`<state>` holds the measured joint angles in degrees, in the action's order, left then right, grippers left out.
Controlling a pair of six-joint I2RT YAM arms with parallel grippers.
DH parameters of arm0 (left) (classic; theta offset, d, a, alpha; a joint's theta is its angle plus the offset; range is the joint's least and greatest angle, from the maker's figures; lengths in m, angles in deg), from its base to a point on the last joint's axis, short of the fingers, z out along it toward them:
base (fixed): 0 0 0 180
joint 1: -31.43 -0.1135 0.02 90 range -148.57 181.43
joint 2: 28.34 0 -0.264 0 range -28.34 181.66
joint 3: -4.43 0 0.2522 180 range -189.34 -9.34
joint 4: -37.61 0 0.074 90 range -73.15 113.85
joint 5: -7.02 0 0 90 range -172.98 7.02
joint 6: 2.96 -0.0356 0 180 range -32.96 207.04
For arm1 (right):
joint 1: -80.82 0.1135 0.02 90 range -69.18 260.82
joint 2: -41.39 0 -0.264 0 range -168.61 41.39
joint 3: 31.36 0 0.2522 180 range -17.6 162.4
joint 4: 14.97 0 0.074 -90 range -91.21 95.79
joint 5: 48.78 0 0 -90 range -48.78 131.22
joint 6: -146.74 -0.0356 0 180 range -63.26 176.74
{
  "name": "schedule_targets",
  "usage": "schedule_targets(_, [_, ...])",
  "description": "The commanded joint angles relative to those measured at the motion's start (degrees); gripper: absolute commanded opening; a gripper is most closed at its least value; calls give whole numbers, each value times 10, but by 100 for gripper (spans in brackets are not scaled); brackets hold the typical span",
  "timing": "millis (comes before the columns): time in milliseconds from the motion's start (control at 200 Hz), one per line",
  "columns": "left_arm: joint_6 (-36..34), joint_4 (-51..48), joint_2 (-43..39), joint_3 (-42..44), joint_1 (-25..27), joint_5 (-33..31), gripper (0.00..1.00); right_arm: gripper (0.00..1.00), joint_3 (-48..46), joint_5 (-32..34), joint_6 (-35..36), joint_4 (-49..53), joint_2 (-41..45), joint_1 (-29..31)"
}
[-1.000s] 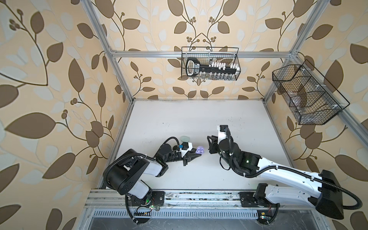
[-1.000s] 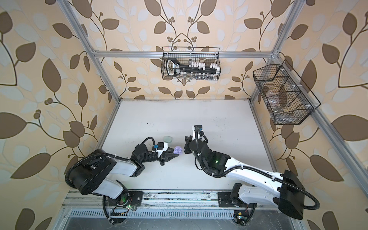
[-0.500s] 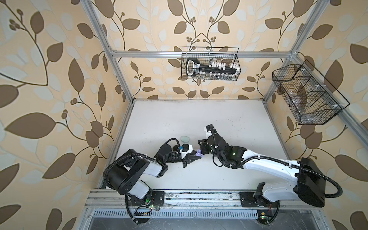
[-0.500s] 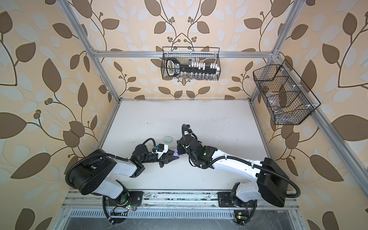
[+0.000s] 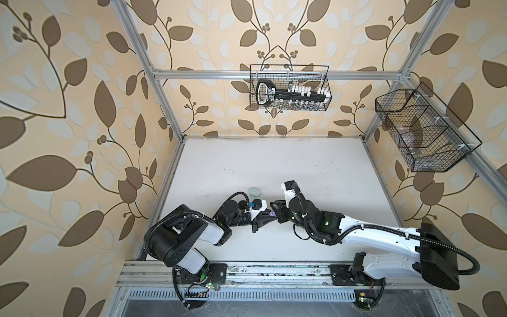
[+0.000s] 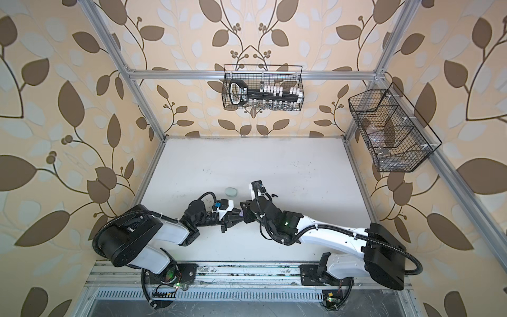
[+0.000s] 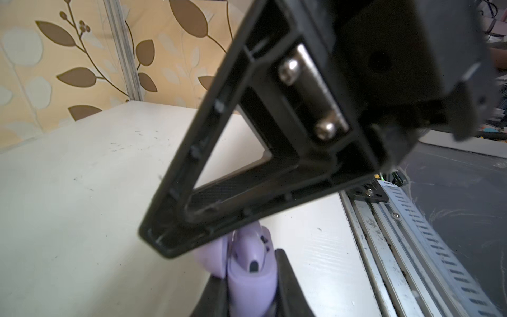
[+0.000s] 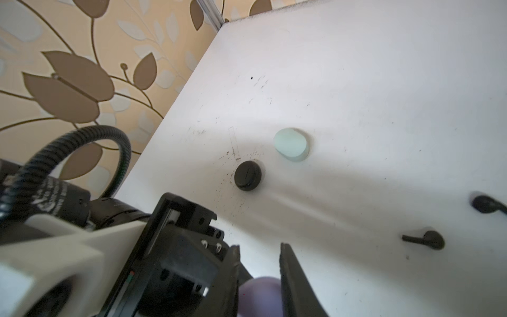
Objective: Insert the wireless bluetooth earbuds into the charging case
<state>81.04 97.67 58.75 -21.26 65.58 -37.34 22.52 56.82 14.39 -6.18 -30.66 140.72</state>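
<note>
The left gripper [image 5: 266,217] is clamped on the one lilac charging case [image 7: 248,288], its fingers [image 7: 288,277] pressing both sides. The case is held well above the table [image 5: 247,164], near its front middle. A lilac shape [image 7: 253,255] with dark spots sits in the case. It may be an earbud, but the view is too close to tell.

The right gripper [image 8: 259,258] meets the left one tip to tip. Its fingers [image 8: 292,274] stand a little apart with a blurred lilac mass between them. Whether they grip it, and whether it is the case or an earbud, cannot be told. In the left wrist view one of those fingers [image 7: 172,192] hides most of the case's top.

Three cases are in view: the lilac one, a black round case [image 8: 248,175] and a mint case [image 8: 290,145], the last two closed and lying close together on the table. In both top views the left wrist nearly covers the black case.

Two black earbuds [image 8: 432,240] lie loose on the table, apart from each other and from the cases. The frame edge cuts off the stem of the farther earbud [image 8: 487,204]. Two wire baskets [image 5: 289,87] hang on the walls.

The left arm [image 5: 189,236] is folded low, with its forearm reaching toward the middle. The right arm [image 5: 384,236] stretches long and low across from its base, with the wrist bent.
</note>
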Motion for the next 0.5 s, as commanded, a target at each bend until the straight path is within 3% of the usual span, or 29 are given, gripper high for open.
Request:
schedule_targets(0, [-18,77,-12,-8,-5,-46,0,26,-47,-95,-62,-13,6,21])
schedule_targets(310, [-30,77,-23,7,-5,-81,0,27,-67,-57,-105,9,78,60])
schedule_targets(495, [-46,76,-42,15,-5,-5,0,29,-24,51,-54,130,157,46])
